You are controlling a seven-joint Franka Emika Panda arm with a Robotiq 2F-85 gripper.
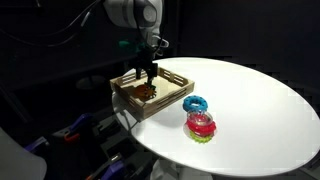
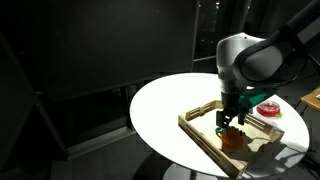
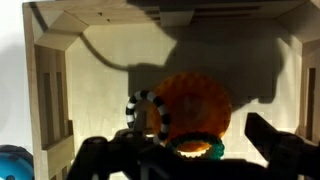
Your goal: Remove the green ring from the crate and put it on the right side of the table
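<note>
**Low centre of the wrist view: green ring lies right between the spread fingers**

Inside the crate [image 3: 50, 90], the green ring [image 3: 200, 148] shows only as a short teal-green arc at the bottom middle of the wrist view. The rest of it is cut off by the dark gripper body. The arc runs left-right across the frame. It touches or slightly overlaps the lower edge of an orange round piece [image 3: 197, 104]; I can't tell which is on top. A black-and-white striped ring [image 3: 143, 113] leans on the orange piece's left side, just up-left of the green arc.

The gripper [image 3: 188, 156] stands wide, one finger lower left and one lower right, holding nothing. The ring sits about midway between them, slightly toward the top of the frame. My read: a straight descent, then closing along the frame's horizontal, would catch the arc. The risk is pinching the orange piece too.

In both exterior views the gripper [image 1: 148, 76] [image 2: 228, 122] points straight down, low over the crate [image 1: 165, 102] [image 2: 200, 132]. An orange blob [image 1: 143, 92] shows under it, with an edge of the green ring beside it.

The crate sits near the edge of the table [image 1: 250, 100] [image 2: 165, 110]. In an exterior view a blue ring [image 1: 194, 103] lies just right of the crate, with a pink ring [image 1: 201, 121] stacked on a yellow-green one [image 1: 206, 136] below-right of it. The drop spot isn't readable yet.
</note>
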